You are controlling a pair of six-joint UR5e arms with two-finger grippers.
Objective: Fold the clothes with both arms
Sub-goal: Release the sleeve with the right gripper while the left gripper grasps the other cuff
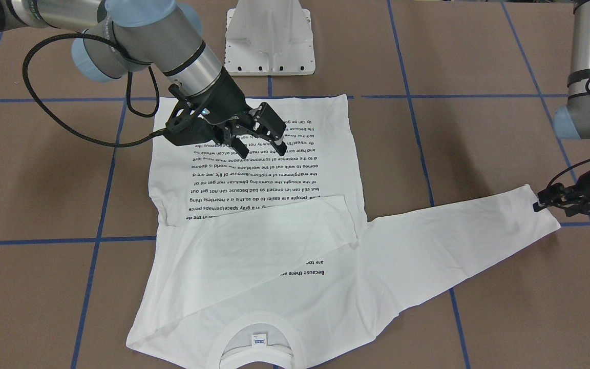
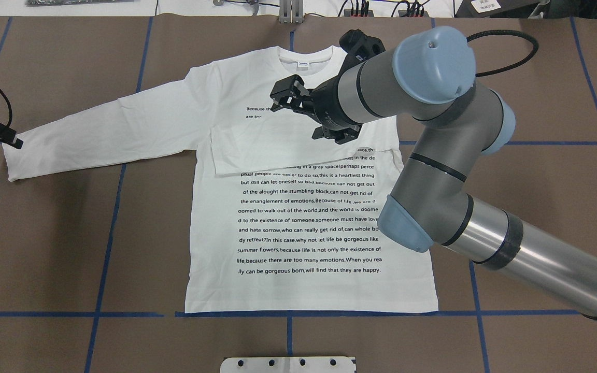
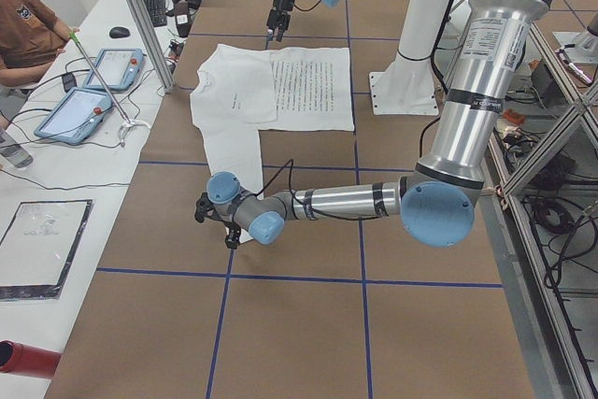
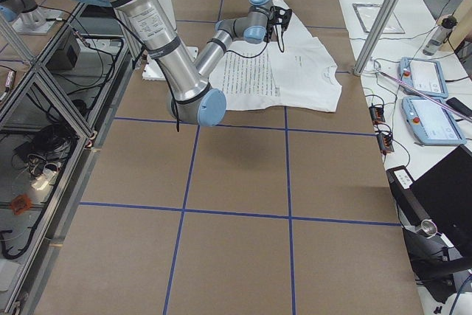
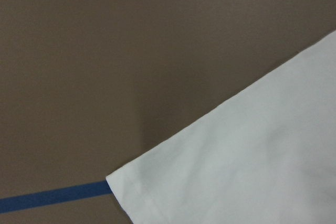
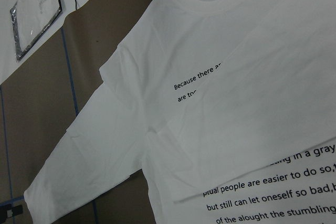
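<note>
The white long-sleeved T-shirt [image 1: 254,266] [image 2: 303,217] lies flat on the brown table with its text side up. Its collar [image 1: 256,320] and neck label [image 2: 304,65] are on the side away from the robot. One sleeve [image 2: 288,145] is folded across the chest. The other sleeve [image 2: 107,124] stretches out flat. My right gripper [image 1: 261,148] [image 2: 278,101] hovers open above the chest and holds nothing. My left gripper [image 1: 540,201] [image 2: 5,139] sits at that sleeve's cuff [image 5: 252,156]; its fingers look open.
The white pedestal base [image 1: 269,46] [image 2: 288,364] stands just beyond the shirt's hem. Blue tape lines [image 2: 101,259] cross the table. In the exterior left view a seated person [image 3: 23,25] and tablets [image 3: 89,105] are at the side bench.
</note>
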